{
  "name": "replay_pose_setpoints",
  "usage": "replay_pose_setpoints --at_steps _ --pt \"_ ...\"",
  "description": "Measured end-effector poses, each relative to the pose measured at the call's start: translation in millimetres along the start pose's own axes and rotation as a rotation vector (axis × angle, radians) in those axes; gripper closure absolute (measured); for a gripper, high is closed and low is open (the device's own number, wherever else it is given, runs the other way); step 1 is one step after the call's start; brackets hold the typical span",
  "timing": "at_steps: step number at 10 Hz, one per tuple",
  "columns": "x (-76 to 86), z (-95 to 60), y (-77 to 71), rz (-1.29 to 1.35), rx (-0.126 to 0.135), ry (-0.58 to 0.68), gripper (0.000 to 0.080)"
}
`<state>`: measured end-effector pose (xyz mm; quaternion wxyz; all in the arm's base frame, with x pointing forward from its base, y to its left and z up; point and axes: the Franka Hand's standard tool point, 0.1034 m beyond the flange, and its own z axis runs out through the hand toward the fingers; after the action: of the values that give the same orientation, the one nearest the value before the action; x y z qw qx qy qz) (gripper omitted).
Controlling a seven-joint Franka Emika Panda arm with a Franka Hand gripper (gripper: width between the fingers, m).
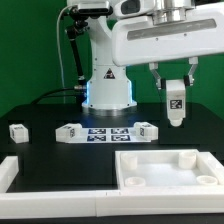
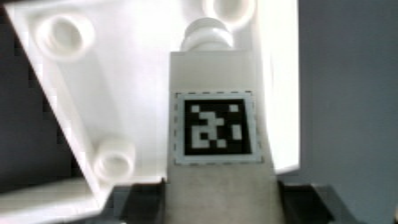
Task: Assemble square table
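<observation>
The black desk (image 1: 50, 150) carries the white square slab (image 1: 165, 170), rim upward, at the exterior view's right; behind it lies the marker board (image 1: 105, 134); a loose leg (image 1: 17, 131) sits well apart; above the slab, the end effector (image 1: 175, 90) is clamped on an upright tagged leg (image 1: 175, 108).

No readable words, brands or numbers anywhere, only coded signs. A black-and-white square tag sat on the held leg (image 1: 176, 103) (image 2: 217, 125); its pattern was sharp in the wrist view but carried no letters. Similar tags showed on the marker board (image 1: 105, 133), on the leg at its left end (image 1: 68, 132), the leg at its right end (image 1: 147, 131) and the lone leg (image 1: 16, 131) further left. The arm base (image 1: 107, 92) carried a small triangular sign, too small to read.
</observation>
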<state>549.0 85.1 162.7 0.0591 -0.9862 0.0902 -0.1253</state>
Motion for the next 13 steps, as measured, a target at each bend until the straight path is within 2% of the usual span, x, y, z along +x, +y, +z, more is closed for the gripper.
replay_pose_setpoints --at_steps 1,2,3,4,5,6,7,9,10,11,12,13 --pt "-1.9 1.9 -3.4 -0.004 0.011 0.068 0.0509" --pt "4.2 4.5 -12.2 -0.024 0.019 0.125 0.0509" --pt "16.8 7.3 -13.1 -0.045 0.023 0.181 0.0509" --pt "26.5 4.4 -19.8 -0.053 0.037 0.258 0.0509" --pt "27.4 1.3 -43.1 -0.083 0.063 0.337 0.0509" --pt "24.1 4.4 -45.7 -0.108 0.052 0.376 0.0509" --pt "24.8 5.9 -39.7 -0.099 0.039 0.364 0.0509" --pt "24.9 6.1 -39.9 -0.111 0.037 0.365 0.0509" --pt "28.5 11.3 -31.6 -0.170 0.011 0.364 0.0509" --pt "46.4 15.3 -21.8 -0.211 -0.014 0.380 0.0509" --pt "54.2 20.9 -20.9 -0.215 -0.018 0.410 0.0509" --pt "52.0 32.6 -18.5 -0.226 -0.025 0.428 0.0509"
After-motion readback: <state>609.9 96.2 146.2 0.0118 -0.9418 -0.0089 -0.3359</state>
